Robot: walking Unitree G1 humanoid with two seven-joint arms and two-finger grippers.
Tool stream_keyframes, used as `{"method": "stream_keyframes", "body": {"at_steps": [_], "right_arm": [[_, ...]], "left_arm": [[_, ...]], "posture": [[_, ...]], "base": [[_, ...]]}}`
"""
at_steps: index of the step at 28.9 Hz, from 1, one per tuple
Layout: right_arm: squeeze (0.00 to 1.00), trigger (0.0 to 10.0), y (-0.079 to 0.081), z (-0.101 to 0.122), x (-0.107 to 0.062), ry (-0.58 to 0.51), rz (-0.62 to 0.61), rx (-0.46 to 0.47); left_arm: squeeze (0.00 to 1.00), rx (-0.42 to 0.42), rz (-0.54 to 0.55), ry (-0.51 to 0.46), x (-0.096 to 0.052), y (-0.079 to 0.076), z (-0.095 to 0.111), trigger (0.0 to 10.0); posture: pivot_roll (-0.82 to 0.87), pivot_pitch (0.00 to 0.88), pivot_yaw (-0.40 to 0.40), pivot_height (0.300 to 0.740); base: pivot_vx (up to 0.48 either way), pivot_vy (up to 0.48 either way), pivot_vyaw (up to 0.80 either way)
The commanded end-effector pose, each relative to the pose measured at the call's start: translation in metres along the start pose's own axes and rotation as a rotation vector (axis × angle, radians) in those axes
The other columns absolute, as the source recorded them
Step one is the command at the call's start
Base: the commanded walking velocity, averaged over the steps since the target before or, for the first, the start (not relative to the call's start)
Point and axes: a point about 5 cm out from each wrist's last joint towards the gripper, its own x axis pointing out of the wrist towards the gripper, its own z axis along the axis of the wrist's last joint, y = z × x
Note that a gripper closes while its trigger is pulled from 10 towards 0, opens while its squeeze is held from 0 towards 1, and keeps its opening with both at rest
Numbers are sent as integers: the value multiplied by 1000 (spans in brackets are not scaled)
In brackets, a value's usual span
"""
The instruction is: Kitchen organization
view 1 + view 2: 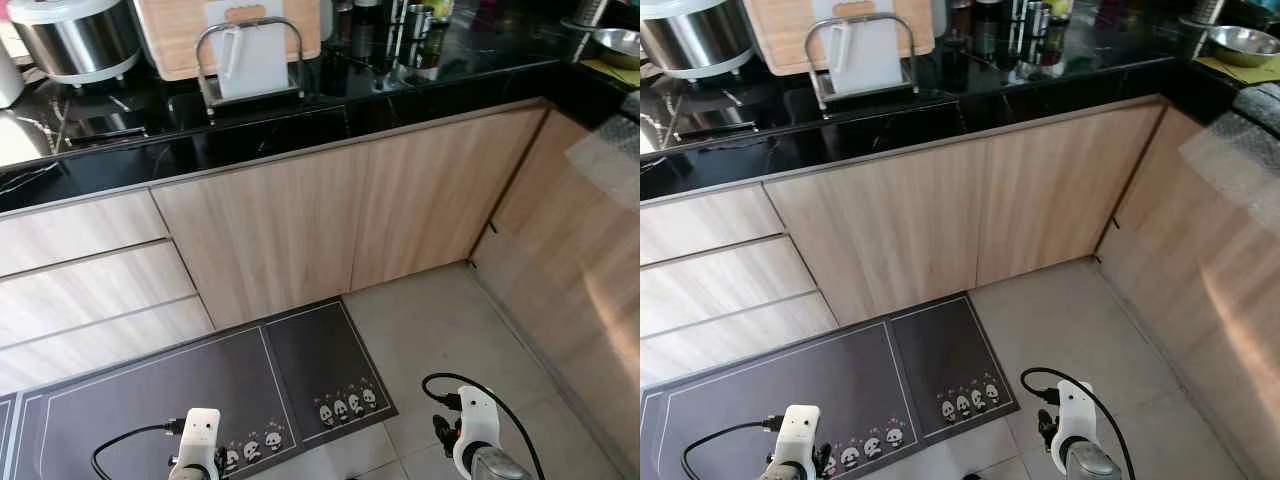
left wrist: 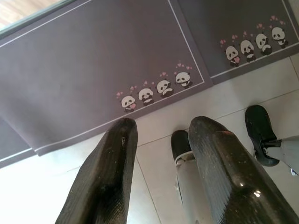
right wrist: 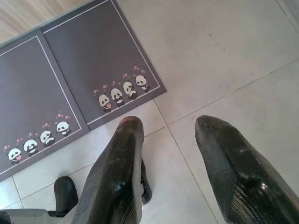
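**End effectors idle above kitchen floor**

Fingers stand apart on the left end effector and the right end effector, both empty over the grey panda mat and floor tiles. Beyond, wooden cabinets carry the black surface with a cutting-board rack and rice cooker.

The robot has two arms with white tops, and the right arm turns silver lower down. A thin black cable loops out from each arm like a bendy wire. The left arm has a small dark dot on its white cover. Each gripper has two long black fingers with a rough, ribbed skin that shines a bit. One right gripper finger has a small red tip. The robot's feet are black and rounded, on pale grey legs.
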Motion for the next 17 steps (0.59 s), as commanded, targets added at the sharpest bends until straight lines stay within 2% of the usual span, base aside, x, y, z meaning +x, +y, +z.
{"method": "stream_keyframes", "body": {"at_steps": [1,12,17], "right_arm": [[0,10000,1,-6,-1,25,5,-6],[0,10000,1,-8,-1,32,6,-9],[0,10000,1,-8,-1,31,6,-8]], "left_arm": [[0,18,5,26,-2,2,-7,10000],[0,38,-6,37,-3,0,-12,10000],[0,37,-6,37,-3,0,-12,10000]], "posture": [[39,74,31,740],[33,53,36,740],[33,67,35,740]], "base": [[0,0,-781],[0,0,-781],[0,-428,-781]]}}
